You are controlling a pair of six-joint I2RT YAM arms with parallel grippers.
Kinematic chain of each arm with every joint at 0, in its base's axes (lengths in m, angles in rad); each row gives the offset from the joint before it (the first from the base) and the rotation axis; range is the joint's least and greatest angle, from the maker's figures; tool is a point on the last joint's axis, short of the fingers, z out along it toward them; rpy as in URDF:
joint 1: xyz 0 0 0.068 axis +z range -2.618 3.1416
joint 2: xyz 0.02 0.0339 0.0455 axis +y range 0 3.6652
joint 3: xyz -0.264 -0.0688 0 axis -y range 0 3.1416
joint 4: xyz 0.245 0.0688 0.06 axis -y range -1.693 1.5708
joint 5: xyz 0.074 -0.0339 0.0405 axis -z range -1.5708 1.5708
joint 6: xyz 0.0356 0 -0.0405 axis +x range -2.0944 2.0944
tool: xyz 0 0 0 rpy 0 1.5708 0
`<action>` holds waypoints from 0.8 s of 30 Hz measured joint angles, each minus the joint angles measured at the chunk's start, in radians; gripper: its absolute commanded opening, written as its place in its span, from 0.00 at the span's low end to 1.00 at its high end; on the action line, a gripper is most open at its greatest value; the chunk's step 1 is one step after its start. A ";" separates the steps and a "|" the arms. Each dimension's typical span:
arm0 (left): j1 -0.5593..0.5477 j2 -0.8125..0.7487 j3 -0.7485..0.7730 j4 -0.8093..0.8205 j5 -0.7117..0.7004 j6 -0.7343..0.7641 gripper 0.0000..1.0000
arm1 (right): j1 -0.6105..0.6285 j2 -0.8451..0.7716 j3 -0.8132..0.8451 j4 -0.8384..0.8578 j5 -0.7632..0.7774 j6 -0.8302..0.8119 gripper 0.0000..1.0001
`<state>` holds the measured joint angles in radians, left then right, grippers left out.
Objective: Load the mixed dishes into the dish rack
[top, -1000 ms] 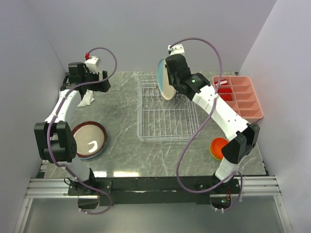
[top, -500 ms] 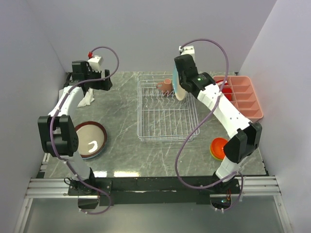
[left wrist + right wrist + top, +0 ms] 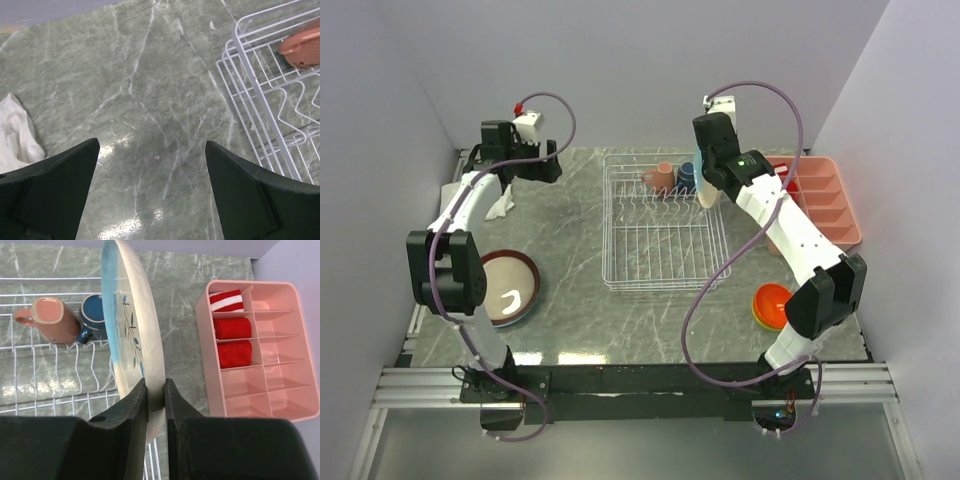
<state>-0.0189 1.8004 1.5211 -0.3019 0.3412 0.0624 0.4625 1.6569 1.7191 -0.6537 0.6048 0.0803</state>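
My right gripper (image 3: 156, 385) is shut on the rim of a cream-and-light-blue plate (image 3: 131, 325), held on edge above the back right corner of the white wire dish rack (image 3: 660, 240). A dark blue mug (image 3: 97, 314) and a pink mug (image 3: 47, 319) sit at the back of the rack. My left gripper (image 3: 152, 145) is open and empty above bare table, left of the rack (image 3: 265, 100). A maroon-rimmed plate (image 3: 505, 287) lies at the front left. An orange bowl (image 3: 772, 300) sits in a yellow-green bowl at the front right.
A pink compartment tray (image 3: 817, 200) with red rolled cloths stands right of the rack, close to the held plate. A white cloth (image 3: 500, 206) lies at the back left, also in the left wrist view (image 3: 15, 135). Walls close in on three sides.
My right arm has carried the plate rightwards from over the rack's back middle to its back right corner, uncovering the two mugs. My left gripper has shifted slightly right.
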 measured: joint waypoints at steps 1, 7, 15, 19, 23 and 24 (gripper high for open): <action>-0.004 0.000 0.000 0.000 0.000 0.000 0.94 | -0.003 0.000 -0.002 0.001 0.000 0.000 0.00; -0.011 0.000 0.007 -0.003 0.000 0.001 0.95 | -0.023 0.000 -0.026 0.002 0.005 0.001 0.00; -0.010 0.011 0.011 -0.003 0.000 0.001 0.95 | -0.025 0.000 -0.046 0.000 -0.001 0.028 0.00; -0.010 0.011 0.011 -0.002 0.000 0.002 0.95 | -0.024 0.006 -0.059 -0.014 -0.001 0.071 0.00; -0.010 0.011 0.003 -0.003 0.000 0.001 0.95 | -0.024 0.032 -0.060 -0.032 0.000 0.114 0.00; -0.010 0.011 -0.002 -0.001 0.000 0.001 0.95 | -0.024 0.037 -0.065 -0.032 0.000 0.122 0.00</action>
<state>-0.0288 1.8114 1.5196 -0.3031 0.3408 0.0631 0.4381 1.6936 1.6539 -0.6857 0.6052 0.2024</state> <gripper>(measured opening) 0.952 0.209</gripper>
